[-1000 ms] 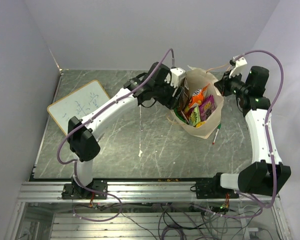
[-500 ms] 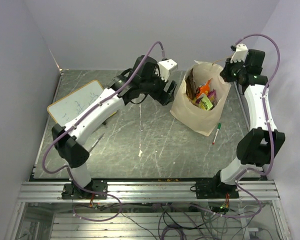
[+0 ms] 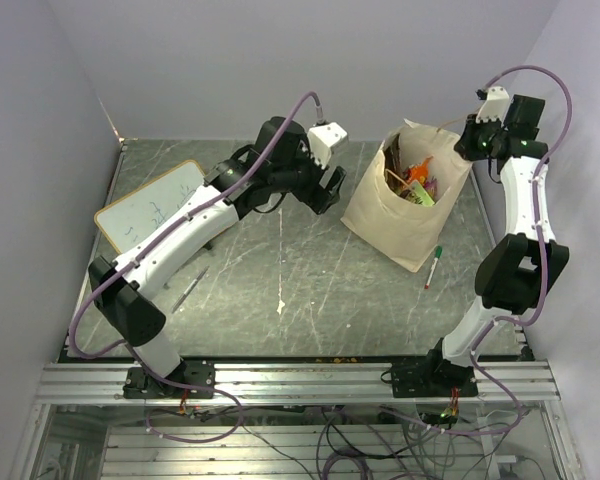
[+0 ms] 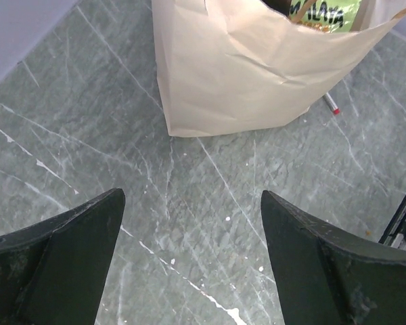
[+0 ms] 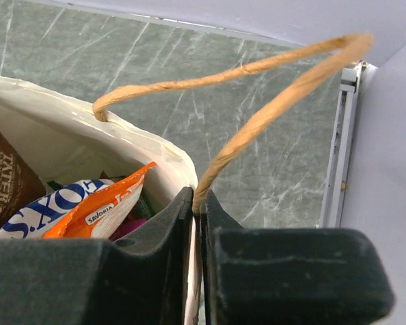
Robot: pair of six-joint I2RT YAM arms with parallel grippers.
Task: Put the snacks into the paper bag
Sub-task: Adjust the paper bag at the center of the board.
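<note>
The paper bag stands upright toward the right rear of the table, mouth open, with the snacks inside and showing just below the rim. The right gripper sits at the bag's far right rim. In the wrist view its fingers are pressed together on the paper edge at the foot of the twisted handle (the loop arcs free above them). An orange packet and a brown pouch lie just inside that edge. The left gripper hangs over bare table to the left of the bag, apart from its side wall. Its two fingers are spread wide with nothing between them, and open stone lies under and ahead of them up to the bag's base. A green-white packet peeks over the bag's near rim. A marker lies on the table just beside the bag's front corner, and a whiteboard rests well apart near the table's left edge. The middle and front of the table between the arms hold no objects but a thin pen-like one beside the left arm.
</note>
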